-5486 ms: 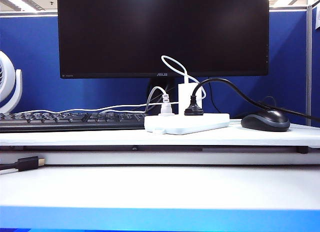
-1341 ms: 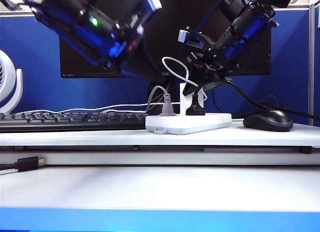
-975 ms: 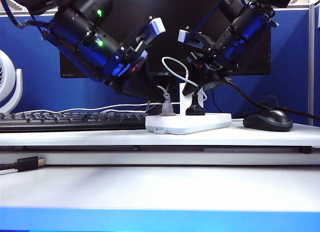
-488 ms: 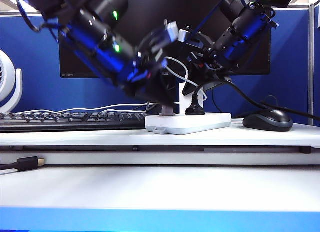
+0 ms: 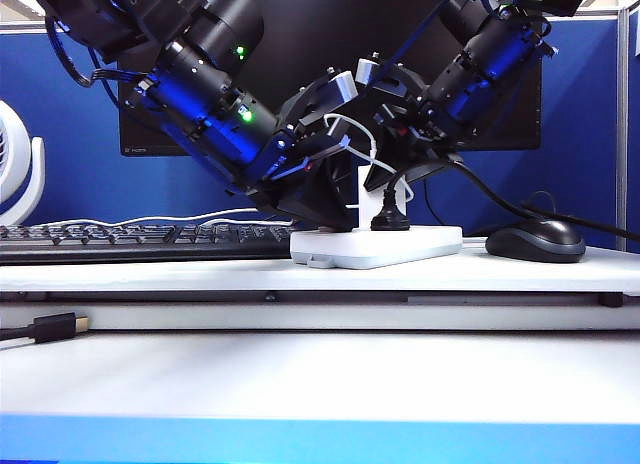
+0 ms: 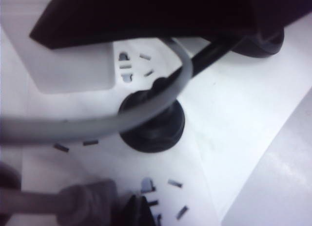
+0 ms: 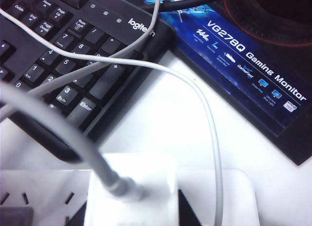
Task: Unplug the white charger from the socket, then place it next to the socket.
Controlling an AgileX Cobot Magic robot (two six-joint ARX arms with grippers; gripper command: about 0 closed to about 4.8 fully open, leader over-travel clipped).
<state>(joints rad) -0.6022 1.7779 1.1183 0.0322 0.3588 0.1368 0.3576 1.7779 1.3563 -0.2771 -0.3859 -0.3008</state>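
Note:
The white charger stands upright, plugged into the socket, with its thin white cable looping above it. My right gripper reaches down from the upper right and is shut on the charger; a dark fingertip shows on each side of the block. My left gripper has come down on the socket's left end. Its fingertips are shut together, low over the socket face beside the grey plug. The charger stands beyond the black plug.
A round black plug with a thick black cord stands on the socket beside the charger. A black mouse lies to the right and a black keyboard to the left. A monitor rises behind; a fan is at far left.
My left arm has swung down and to the right onto the socket's left end, and now covers the grey plug in the exterior view. The right arm has come in and gripped the charger, which has not moved.

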